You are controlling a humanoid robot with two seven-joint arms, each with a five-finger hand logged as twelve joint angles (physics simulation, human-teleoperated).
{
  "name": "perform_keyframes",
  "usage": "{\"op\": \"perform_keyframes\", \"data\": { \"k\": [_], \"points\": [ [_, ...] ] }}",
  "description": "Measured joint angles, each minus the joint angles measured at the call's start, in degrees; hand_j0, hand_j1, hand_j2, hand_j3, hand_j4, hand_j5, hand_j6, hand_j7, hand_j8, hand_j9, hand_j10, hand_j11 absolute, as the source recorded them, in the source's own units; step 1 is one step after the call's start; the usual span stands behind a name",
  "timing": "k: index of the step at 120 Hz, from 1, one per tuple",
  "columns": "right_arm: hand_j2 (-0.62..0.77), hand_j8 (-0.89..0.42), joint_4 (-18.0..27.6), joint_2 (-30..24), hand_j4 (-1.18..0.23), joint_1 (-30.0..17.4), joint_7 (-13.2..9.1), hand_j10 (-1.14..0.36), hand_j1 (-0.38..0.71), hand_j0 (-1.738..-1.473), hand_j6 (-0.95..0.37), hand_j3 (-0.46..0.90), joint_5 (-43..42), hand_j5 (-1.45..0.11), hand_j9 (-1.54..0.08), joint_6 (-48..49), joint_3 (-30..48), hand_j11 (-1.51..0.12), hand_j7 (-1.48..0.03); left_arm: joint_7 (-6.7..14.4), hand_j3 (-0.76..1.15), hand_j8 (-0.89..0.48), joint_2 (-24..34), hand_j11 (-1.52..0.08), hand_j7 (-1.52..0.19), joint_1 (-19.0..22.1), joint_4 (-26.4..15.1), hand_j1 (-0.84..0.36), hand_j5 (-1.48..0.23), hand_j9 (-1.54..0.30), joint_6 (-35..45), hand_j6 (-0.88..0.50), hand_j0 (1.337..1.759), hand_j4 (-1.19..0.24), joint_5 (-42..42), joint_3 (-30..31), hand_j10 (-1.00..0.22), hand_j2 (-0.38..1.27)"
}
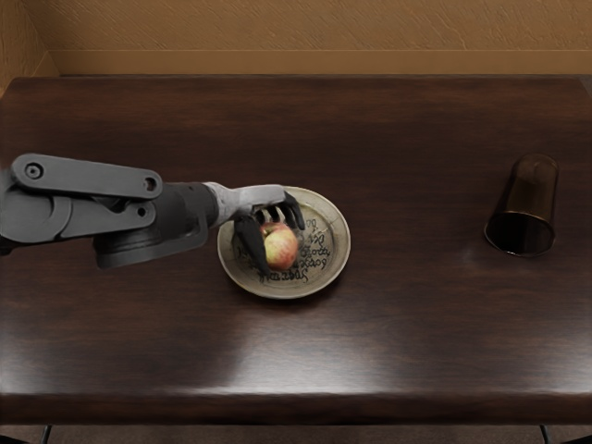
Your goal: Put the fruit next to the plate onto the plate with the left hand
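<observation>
Reaching in from the left edge, the grey left arm [92, 208] runs low over the dark wooden tabletop [296, 361], forearm roughly level and pointing right. Left hand [262, 213] is over the left part of the plate [331, 242], palm facing down. Its dark fingers [248, 244] are curled down and closed around the fruit [282, 247], covering its left and back sides; the right side is uncovered. The fruit is red and yellow, apple-like, and sits inside the plate's rim, a bit left of centre. Can't tell whether it rests on the plate or is held just above it. The plate is round and brownish with dark lettering on its face, near the middle of the tabletop. Far right, well apart from the plate, a brown translucent glass [524, 208] lies on its side, mouth toward the near edge.
</observation>
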Motion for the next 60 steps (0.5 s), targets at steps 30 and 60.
{"op": "perform_keyframes", "data": {
  "k": [30, 60],
  "points": [
    [-0.01, -0.03, 0.00, 0.00, -0.03, 0.02, 0.00, -0.03, -0.31, -1.658, -0.03, 0.00, -0.01, -0.04, -0.04, 0.00, 0.00, -0.04, -0.04, -0.13, 0.00, -0.28, 12.15, -0.42, -0.42, -1.74, 0.64, 0.00, -0.42, -0.42, -9.48, -0.27, 1.658, -0.31, -6.32, -5.37, -0.32, 0.09],
    [-0.01, -0.03, 0.00, 0.00, -0.03, 0.01, 0.00, -0.03, -0.31, -1.658, -0.03, 0.00, 0.00, -0.04, -0.04, 0.00, 0.00, -0.04, -0.04, -0.16, 0.00, -0.26, 34.79, -0.36, -0.36, 9.65, 0.87, 0.03, -0.36, -0.36, -26.36, -0.26, 1.658, -0.27, -34.18, -12.19, -0.27, 0.06]
  ]
}}
